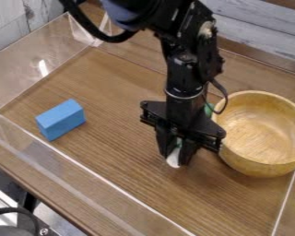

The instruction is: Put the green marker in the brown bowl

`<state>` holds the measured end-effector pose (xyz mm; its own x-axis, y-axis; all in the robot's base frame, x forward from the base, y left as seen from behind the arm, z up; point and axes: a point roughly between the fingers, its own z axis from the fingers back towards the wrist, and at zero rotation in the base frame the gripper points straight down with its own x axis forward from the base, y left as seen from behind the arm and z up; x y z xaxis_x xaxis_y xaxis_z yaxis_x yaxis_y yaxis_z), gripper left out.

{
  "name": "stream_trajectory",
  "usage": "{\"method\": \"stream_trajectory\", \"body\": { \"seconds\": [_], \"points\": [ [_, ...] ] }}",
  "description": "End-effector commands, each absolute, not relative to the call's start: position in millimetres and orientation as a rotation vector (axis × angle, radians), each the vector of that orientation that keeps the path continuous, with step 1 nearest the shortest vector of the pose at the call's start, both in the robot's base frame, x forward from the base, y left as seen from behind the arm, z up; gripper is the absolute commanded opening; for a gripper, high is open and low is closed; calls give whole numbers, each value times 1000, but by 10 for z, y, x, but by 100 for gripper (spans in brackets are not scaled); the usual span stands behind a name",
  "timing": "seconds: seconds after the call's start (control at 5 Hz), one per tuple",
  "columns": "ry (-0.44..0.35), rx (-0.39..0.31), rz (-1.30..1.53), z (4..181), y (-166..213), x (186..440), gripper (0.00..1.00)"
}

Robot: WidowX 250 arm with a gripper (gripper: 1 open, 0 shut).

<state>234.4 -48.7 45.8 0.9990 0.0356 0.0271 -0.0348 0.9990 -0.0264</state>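
The green marker (175, 160) stands nearly upright between my gripper's fingers, its white end poking out below them just above the table. A bit of green shows behind the wrist. My gripper (177, 154) points straight down and is shut on the marker. It hangs just left of the brown bowl (251, 168), a round wooden bowl with nothing in it at the right side of the table.
A blue rectangular block (60, 119) lies on the wooden tabletop at the left. Clear low walls (64, 175) run along the table's front and left edges. My dark arm reaches in from the top centre.
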Motion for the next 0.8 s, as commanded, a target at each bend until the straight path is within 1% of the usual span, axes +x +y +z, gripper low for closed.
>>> {"method": "stream_trajectory", "body": {
  "seconds": [0.0, 0.6],
  "points": [
    [-113, -40, 31, 643, -519, 2477, 0],
    [-134, -43, 31, 634, -510, 2510, 0]
  ]
}}
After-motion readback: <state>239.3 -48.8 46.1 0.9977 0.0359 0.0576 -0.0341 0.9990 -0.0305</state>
